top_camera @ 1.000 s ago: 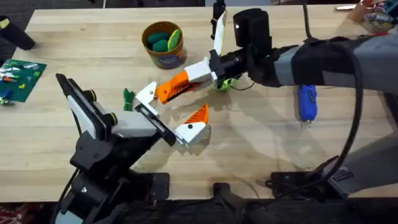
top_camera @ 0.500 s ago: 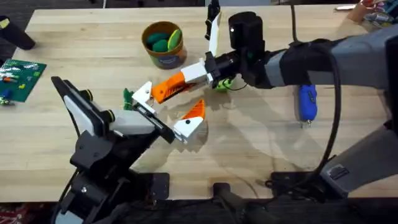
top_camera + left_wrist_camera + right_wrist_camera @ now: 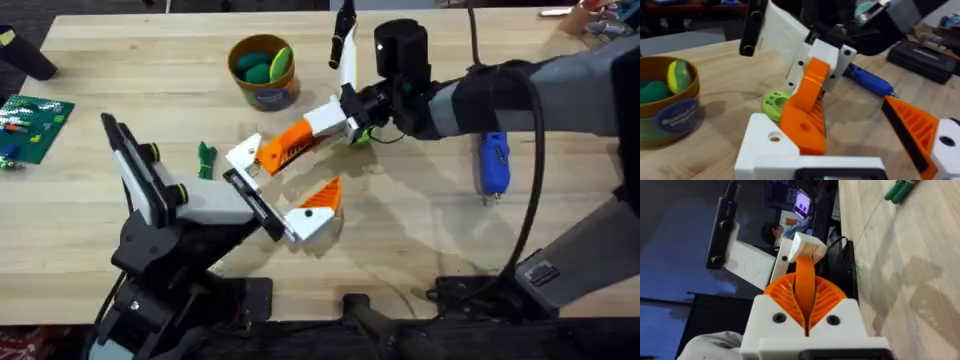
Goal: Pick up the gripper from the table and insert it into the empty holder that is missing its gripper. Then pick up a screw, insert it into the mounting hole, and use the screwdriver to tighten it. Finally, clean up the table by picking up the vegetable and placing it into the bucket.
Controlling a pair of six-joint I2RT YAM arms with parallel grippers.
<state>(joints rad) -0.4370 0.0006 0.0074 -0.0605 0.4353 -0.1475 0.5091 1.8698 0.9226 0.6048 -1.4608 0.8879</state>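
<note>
A: Blue plastic screwdriver (image 3: 493, 166) lies flat on the tabletop (image 3: 420, 240), well right of the bucket (image 3: 264, 70). Judged rigid, fairly heavy; grasp mid-body.

B: Right pincer (image 3: 262, 155) is clenched, empty; left pincer (image 3: 318, 200) released. Since a second ago, both have shifted slightly away from the bucket.

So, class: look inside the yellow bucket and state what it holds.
Inside the bucket lie two dark green vegetables and a yellow-green one leaning on its rim. Anything beneath them is covered.
</note>
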